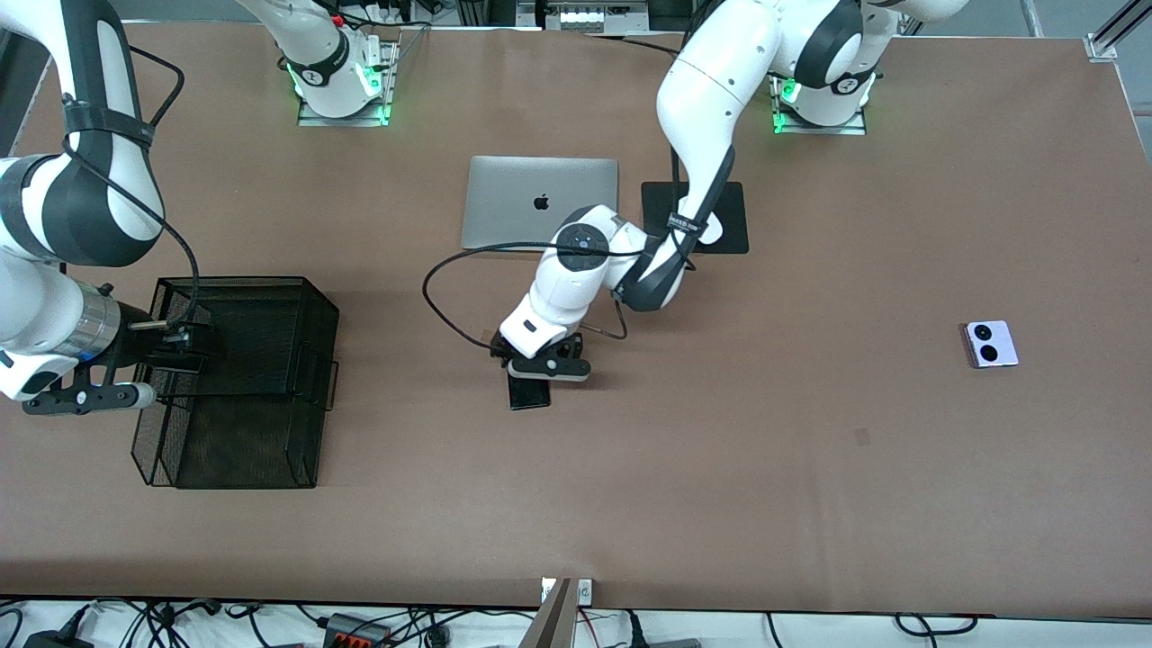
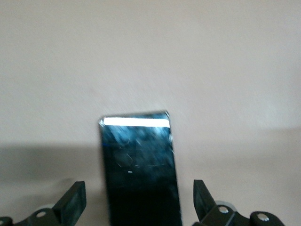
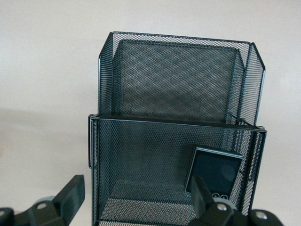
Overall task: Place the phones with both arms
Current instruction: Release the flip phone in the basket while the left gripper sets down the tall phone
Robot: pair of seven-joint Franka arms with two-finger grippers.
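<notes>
Long black slab phone (image 1: 528,391) flat on table, nearer camera than silver laptop (image 1: 540,201); left gripper (image 1: 547,367) over it, jaws spread, probably just released. Right gripper (image 1: 90,396) over black mesh tray (image 1: 306,297), jaws spread, squarish black phone (image 3: 214,173) inside.

Your tabletop (image 1: 810,504): brown, evenly lit; tangled cables (image 1: 180,621) along its near edge; green lights (image 1: 382,112) at far edge.

A long black glossy slab phone (image 1: 528,392) lies flat on the brown table near its middle, mostly in view. A squarish black phone (image 3: 215,173) sits inside a black wire-mesh tray, seemingly leaning against its wall. A squarish lavender-white phone (image 1: 991,344) with two black camera circles lies flat toward the left arm's end.
</notes>
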